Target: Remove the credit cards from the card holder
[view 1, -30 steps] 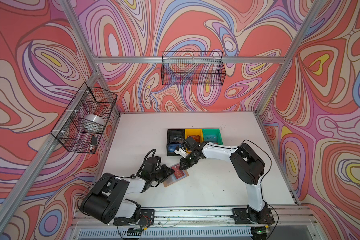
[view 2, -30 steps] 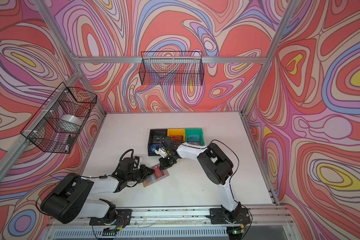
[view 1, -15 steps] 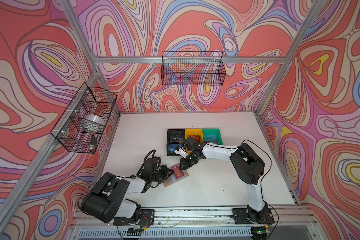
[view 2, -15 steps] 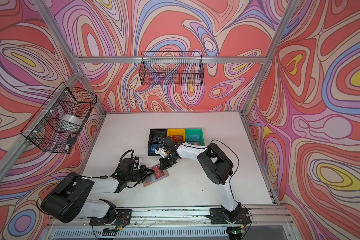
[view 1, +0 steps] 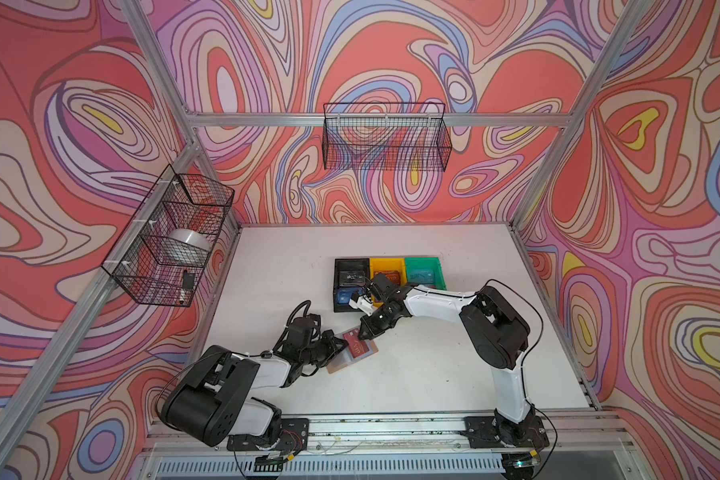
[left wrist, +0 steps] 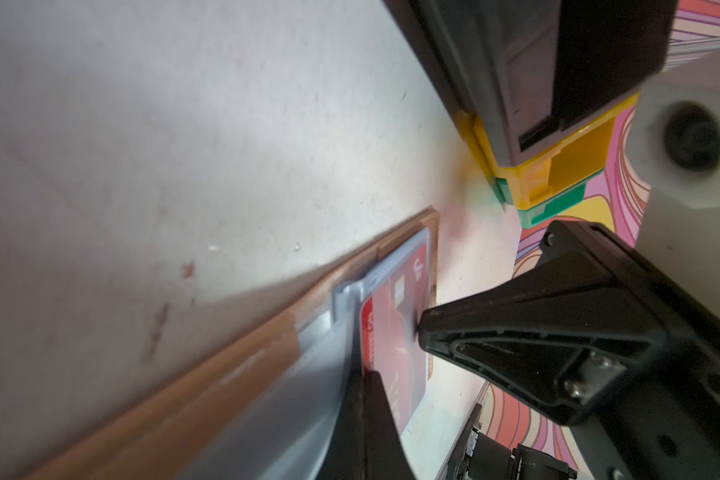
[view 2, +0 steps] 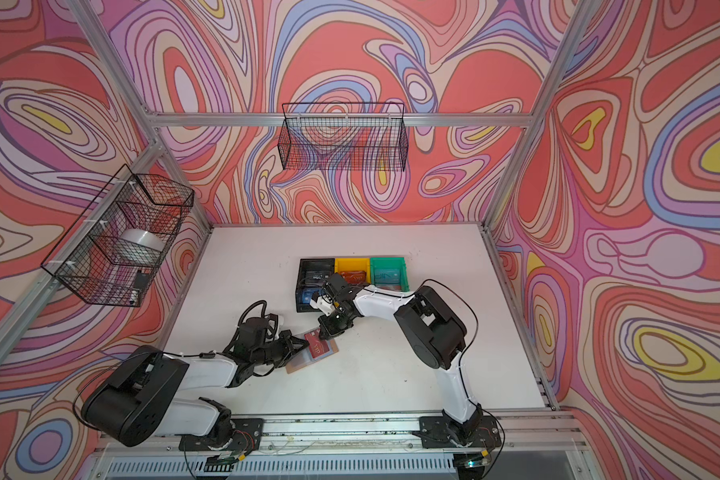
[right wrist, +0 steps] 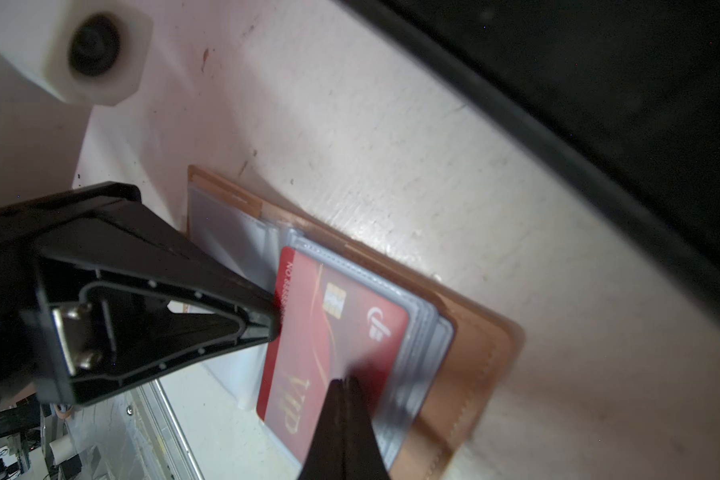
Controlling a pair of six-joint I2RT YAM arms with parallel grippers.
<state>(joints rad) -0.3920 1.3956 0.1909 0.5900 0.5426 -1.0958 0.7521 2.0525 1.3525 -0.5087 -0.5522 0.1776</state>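
The tan card holder (view 1: pixel 334 365) (right wrist: pixel 474 353) lies open on the table with its clear sleeve pages up. A red "VIP" credit card (view 1: pixel 356 345) (right wrist: pixel 329 332) sticks partway out of a sleeve, at the holder's spine. My left gripper (view 1: pixel 343 342) (left wrist: pixel 366 386) is shut on that card's long edge. My right gripper (view 1: pixel 364 332) (right wrist: pixel 341 386) is shut, and its tips press on the card and sleeve from above. In the left wrist view the right gripper's tip touches the red credit card (left wrist: pixel 395 332).
Behind the holder stand a black bin (view 1: pixel 352 264), a yellow bin (view 1: pixel 387 262) and a green bin (view 1: pixel 425 262), each with flat cards inside; a blue card (view 1: pixel 344 296) lies in the black one. Wire baskets (view 1: pixel 171 232) hang on the left and back walls.
My left gripper's jaws have closed onto the red card's edge. Both arms have stayed almost where they were.
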